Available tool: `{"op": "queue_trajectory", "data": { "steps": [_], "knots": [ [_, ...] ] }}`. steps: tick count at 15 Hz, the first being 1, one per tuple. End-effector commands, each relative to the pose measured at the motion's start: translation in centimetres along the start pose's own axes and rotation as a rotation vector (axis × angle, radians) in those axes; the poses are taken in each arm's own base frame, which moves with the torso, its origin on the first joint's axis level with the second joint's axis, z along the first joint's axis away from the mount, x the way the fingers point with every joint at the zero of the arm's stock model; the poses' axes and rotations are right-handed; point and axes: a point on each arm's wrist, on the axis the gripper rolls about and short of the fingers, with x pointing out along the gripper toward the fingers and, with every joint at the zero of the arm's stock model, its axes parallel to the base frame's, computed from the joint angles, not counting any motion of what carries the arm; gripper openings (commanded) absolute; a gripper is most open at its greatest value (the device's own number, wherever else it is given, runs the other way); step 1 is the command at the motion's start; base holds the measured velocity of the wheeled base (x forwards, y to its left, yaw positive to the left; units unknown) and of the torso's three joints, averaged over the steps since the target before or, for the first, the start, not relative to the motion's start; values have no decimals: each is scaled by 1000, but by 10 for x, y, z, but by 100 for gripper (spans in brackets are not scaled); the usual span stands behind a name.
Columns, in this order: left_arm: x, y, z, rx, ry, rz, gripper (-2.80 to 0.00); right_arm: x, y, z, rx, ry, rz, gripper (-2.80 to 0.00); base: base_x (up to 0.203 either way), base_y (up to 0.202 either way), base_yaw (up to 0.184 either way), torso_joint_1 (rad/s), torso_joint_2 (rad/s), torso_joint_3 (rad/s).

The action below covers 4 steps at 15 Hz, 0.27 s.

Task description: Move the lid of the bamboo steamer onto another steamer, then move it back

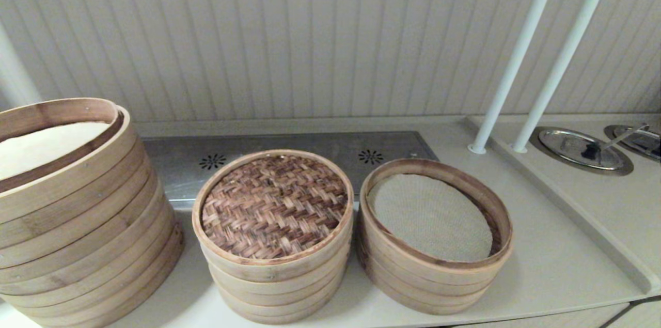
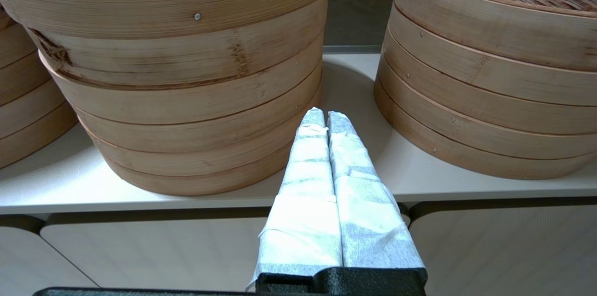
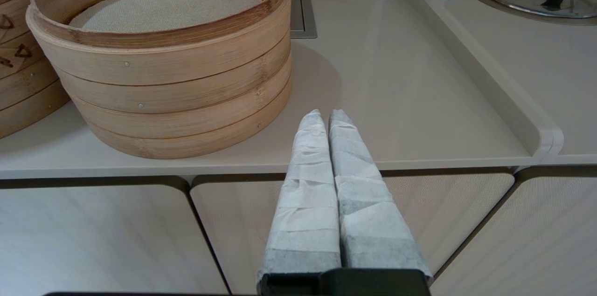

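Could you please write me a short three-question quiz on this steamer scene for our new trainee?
1. True or false: the bamboo steamer lid sits on the middle steamer.
2. What lies inside the open steamer at the robot's right? A) a grey-white mesh liner B) dumplings C) a metal spoon
3. Fill in: the left gripper and the right gripper both hang in front of the counter edge with fingers ____.

Key
1. True: its woven top caps that steamer.
2. A: the mesh liner covers its floor.
3. Shut: each wrapped pair is pressed together and holds nothing.
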Motion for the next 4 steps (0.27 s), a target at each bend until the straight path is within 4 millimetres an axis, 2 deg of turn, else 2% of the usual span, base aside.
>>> {"op": "queue_trajectory", "data": {
  "steps": [1, 4],
  "knots": [
    [0, 0, 0, 0, 1, 0, -280, 1, 0, -1, 0, 7, 1, -280, 0, 0, 0, 0, 0, 0],
    [0, 0, 0, 0, 1, 0, -280, 1, 0, -1, 0, 7, 1, -280, 0, 0, 0, 0, 0, 0]
  ]
}}
